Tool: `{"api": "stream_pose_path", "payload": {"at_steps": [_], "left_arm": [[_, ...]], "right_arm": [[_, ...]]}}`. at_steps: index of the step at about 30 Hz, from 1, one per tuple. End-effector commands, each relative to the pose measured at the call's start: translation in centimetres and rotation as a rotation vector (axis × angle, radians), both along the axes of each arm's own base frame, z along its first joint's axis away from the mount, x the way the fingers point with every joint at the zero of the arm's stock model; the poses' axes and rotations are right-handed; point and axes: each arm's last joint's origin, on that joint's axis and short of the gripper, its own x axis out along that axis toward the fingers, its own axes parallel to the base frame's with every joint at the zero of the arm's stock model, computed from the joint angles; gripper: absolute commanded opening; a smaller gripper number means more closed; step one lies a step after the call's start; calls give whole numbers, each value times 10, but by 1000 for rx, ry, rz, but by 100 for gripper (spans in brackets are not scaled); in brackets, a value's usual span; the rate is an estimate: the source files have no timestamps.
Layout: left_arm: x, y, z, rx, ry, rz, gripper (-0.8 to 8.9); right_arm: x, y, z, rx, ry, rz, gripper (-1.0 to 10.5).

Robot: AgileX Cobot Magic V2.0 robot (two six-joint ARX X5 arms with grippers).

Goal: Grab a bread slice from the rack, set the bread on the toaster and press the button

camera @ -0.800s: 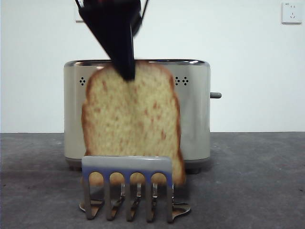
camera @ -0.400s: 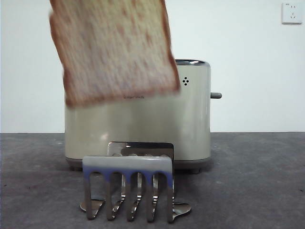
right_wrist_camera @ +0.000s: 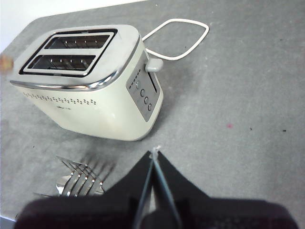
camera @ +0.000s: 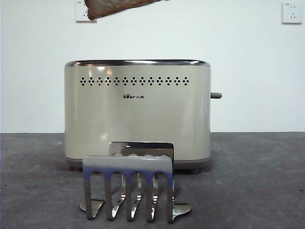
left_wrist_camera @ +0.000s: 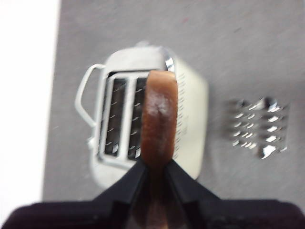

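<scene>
My left gripper (left_wrist_camera: pixel 155 164) is shut on the slice of bread (left_wrist_camera: pixel 158 112), held edge-on high above the cream toaster (left_wrist_camera: pixel 190 109) and its two open slots. In the front view only the bread's lower brown edge (camera: pixel 119 7) shows at the top, above the toaster (camera: pixel 138 114). The steel rack (camera: pixel 128 186) stands in front of the toaster with no bread in it; it also shows in the left wrist view (left_wrist_camera: pixel 259 126). The grey button (camera: pixel 216 95) sticks out of the toaster's right side. My right gripper (right_wrist_camera: pixel 153 157) is shut and holds nothing, above the table near the toaster's button (right_wrist_camera: pixel 154 65) side.
A white power cord (right_wrist_camera: pixel 176 40) loops on the grey table behind the toaster. White wall sockets (camera: pixel 291 13) sit high on the back wall. The toaster's narrow side has a panel of small round controls (right_wrist_camera: pixel 144 98).
The bread has been lifted out of the rack and up, from in front of the toaster to the top edge of the front view. The rack now stands without bread.
</scene>
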Motion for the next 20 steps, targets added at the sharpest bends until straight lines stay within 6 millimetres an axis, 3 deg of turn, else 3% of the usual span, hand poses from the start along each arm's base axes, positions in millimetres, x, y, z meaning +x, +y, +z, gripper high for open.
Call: {"api": "stream_pose_path", "payload": {"at_steps": [1,9,20], "left_arm": [[7,-1,-3,64,-37,-18,-9],[25,-13,-12,186,-93,42,-9],[45,-43,-27,162,-73,19,-9]], "right_arm": [[0,0,1,-2,-5,-1,-2],[0,0,1,-2,-7,-1,-2],[0,0,1,-3,-7,-1,-2]]}}
